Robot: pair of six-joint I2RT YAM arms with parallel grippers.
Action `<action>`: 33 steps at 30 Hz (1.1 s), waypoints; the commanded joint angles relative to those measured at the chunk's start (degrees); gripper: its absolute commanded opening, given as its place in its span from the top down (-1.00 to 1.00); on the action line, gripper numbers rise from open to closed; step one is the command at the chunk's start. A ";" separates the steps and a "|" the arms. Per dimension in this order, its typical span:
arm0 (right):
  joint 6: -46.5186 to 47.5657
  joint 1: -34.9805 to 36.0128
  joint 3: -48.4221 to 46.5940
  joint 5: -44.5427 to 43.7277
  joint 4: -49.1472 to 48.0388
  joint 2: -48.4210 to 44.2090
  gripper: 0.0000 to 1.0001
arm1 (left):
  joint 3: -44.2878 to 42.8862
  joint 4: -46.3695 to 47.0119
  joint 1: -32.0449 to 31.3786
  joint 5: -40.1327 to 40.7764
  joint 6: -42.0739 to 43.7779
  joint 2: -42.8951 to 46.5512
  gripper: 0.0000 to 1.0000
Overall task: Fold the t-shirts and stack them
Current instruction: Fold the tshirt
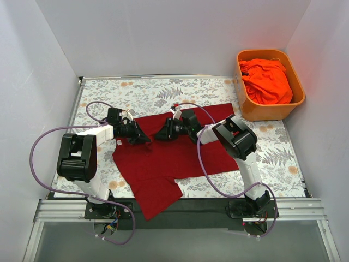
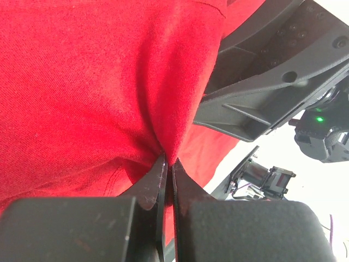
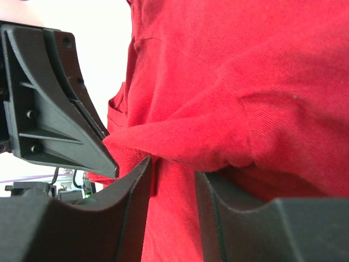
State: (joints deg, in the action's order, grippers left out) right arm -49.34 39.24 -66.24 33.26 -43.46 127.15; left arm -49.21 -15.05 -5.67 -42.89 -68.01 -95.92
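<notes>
Here, two arms pinch up the middle of a red shirt

A dark crimson short-sleeved cotton t-shirt (image 1: 163, 164) lies spread on the fern-patterned worktop (image 1: 147, 93). One lower corner of the shirt hangs past the near edge. Both arms reach in over the shirt's upper middle and meet almost tip to tip.

The left pincer (image 2: 169, 161) is pressed together on a raised ridge of the crimson cloth, which puckers into it. The right pincer (image 3: 173, 166) is just beside it on the shirt. Its jaws stand partly spread on either side of a second fold, with a gap showing, so it does not look clamped yet.

Holding the cloth at two close points probably lets the arms lift a straight crease line, so one half can be laid over the other. The fold itself is not yet made.

Right next to the shirt's far right corner stands a rigid orange plastic tub (image 1: 297, 98). In it a bright orange-red cloth t-shirt (image 1: 267, 81) lies crumpled and unfolded, presumably waiting its turn. No stack exists yet, so the task looks to be at an early stage.
</notes>
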 commanded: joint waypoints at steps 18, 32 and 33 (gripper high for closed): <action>-1.02 0.57 -1.01 -1.17 -6.90 1.52 0.32 | 1.13 0.72 0.40 -2.28 -0.55 0.91 1.00; -1.46 1.10 -0.82 -1.53 -7.69 2.57 0.14 | 0.78 1.42 0.49 -5.53 -1.60 1.53 1.00; -1.37 1.18 -1.08 -1.18 -8.04 2.66 0.13 | 0.87 1.34 0.49 -5.97 -1.51 1.35 1.00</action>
State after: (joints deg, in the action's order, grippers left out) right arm -51.09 39.68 -65.06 30.89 -48.62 128.11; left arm -48.38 -14.46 -5.41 -45.78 -69.34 -95.92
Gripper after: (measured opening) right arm 0.432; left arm 0.034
